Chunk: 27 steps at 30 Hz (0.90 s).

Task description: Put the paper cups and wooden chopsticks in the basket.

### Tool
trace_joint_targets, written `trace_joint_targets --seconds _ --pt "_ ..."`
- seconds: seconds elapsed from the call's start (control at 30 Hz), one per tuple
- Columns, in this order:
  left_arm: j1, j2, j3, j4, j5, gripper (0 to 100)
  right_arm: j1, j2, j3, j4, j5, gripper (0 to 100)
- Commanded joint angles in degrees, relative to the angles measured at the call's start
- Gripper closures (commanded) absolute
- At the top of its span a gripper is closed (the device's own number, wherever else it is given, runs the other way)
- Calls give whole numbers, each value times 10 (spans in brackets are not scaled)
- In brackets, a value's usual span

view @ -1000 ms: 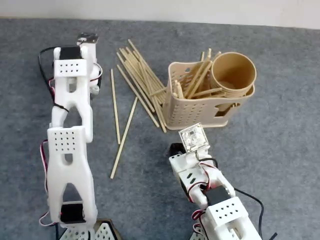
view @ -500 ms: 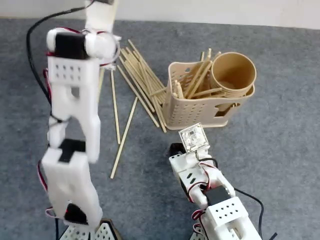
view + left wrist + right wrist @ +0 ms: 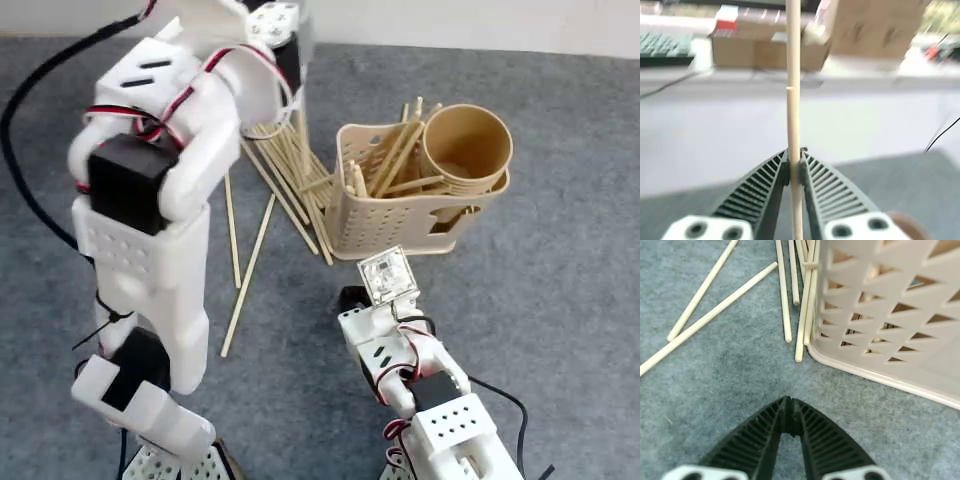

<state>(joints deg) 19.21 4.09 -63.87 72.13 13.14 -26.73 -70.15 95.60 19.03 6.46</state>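
Basket (image 3: 400, 215): 1
Paper cups (image 3: 470, 150): 1 nested stack inside the basket, one mouth showing; number nested cannot be told
Chopsticks on the desk (image 3: 560, 300): a straight single (image 3: 232, 230) and a slanted single (image 3: 250, 270) lie left of the basket, so 2. There is also a crossed pile (image 3: 295, 185) against the basket's left wall, count unclear
Basket chopsticks (image 3: 392, 160), standing inside: several, not countable
Held chopsticks (image 3: 793, 125): 2, clamped between the left gripper (image 3: 794, 155) fingers
Arms: 2
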Motion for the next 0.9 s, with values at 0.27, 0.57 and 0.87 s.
trace_joint_targets --seconds 0.27,0.57,0.87 --pt "88 31 -4 -113 11 995 -1 -7 20 -11 9 994" --pt "95 114 -4 -137 11 995 -1 -7 20 -11 9 994" --pt "95 137 -7 -89 11 906 -1 -7 20 -11 9 994"
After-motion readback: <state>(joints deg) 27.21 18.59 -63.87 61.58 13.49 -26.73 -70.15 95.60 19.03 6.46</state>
